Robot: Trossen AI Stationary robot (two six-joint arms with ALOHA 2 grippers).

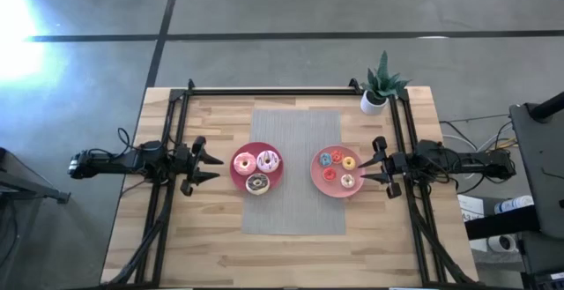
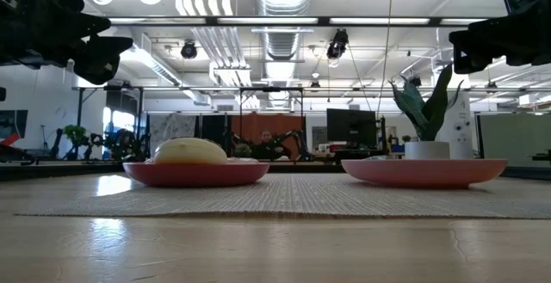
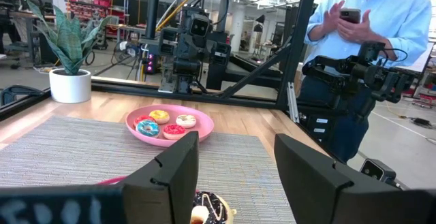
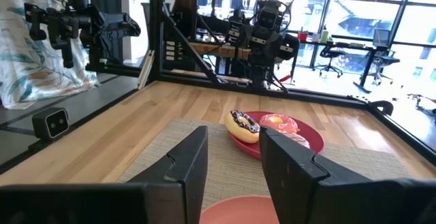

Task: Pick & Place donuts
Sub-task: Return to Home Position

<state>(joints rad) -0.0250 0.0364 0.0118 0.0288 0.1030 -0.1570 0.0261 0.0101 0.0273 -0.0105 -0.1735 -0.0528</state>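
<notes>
Two pink plates sit on a grey mat [image 1: 296, 211]. The left plate [image 1: 238, 177] carries three larger donuts: pink [image 1: 244, 162], pink-and-white [image 1: 268, 159] and chocolate [image 1: 257, 183]. The right plate [image 1: 317, 177] carries several small donuts, among them blue [image 1: 325, 159], red [image 1: 330, 174] and yellow [image 1: 349, 162]. My left gripper [image 1: 218, 167] hovers level just left of the left plate, open, with nothing between its fingers [image 3: 178, 166]. My right gripper [image 1: 364, 169] hovers level at the right plate's right rim, open, nothing between its fingers [image 4: 192, 159].
A potted plant [image 1: 381, 89] stands at the table's far right corner. Black frame rails [image 1: 273, 90] run along the far edge and both sides. Beyond the table a person in a blue shirt [image 3: 371, 20] stands holding a phone. Bare wood [image 1: 291, 255] lies toward the near edge.
</notes>
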